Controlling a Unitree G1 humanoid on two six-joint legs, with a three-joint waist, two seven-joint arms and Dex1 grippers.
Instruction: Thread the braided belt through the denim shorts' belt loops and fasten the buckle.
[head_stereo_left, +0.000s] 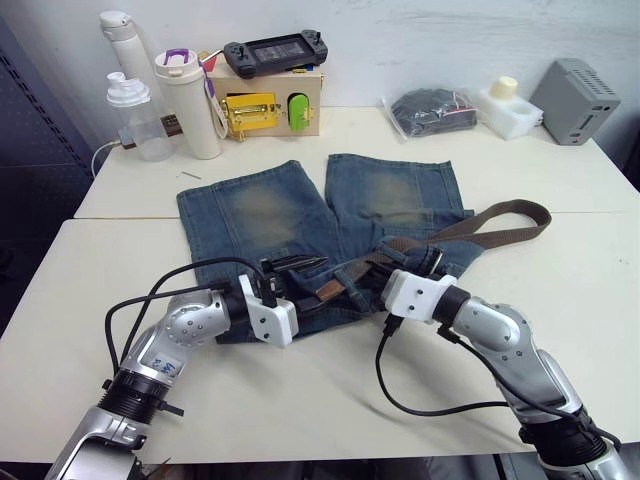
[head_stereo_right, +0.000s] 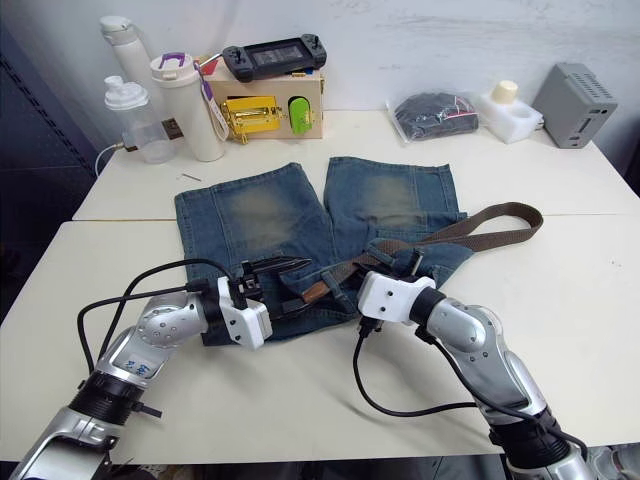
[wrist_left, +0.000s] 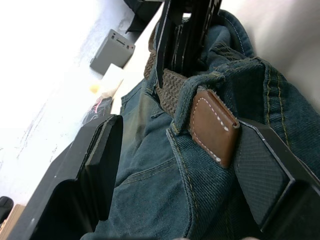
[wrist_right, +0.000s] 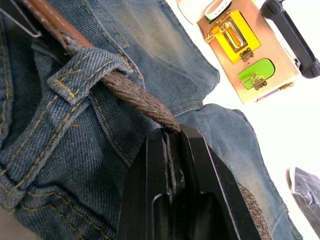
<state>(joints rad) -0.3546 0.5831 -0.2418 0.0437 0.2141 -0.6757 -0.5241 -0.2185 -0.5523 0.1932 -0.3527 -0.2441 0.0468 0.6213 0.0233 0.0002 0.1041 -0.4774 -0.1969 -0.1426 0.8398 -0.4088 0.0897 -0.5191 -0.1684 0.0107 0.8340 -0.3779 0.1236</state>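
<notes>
Right pincer (wrist_right: 167, 137) at lower centre is pressed together on the braided belt (wrist_right: 135, 97), just past a belt loop (wrist_right: 82, 75) it runs through. Left pincer (wrist_left: 170, 165) is spread around the belt's brown leather tip (wrist_left: 214, 125) on the denim shorts (head_stereo_left: 300, 215), mid-frame on the desk (head_stereo_left: 560, 270). No writing is legible.
</notes>
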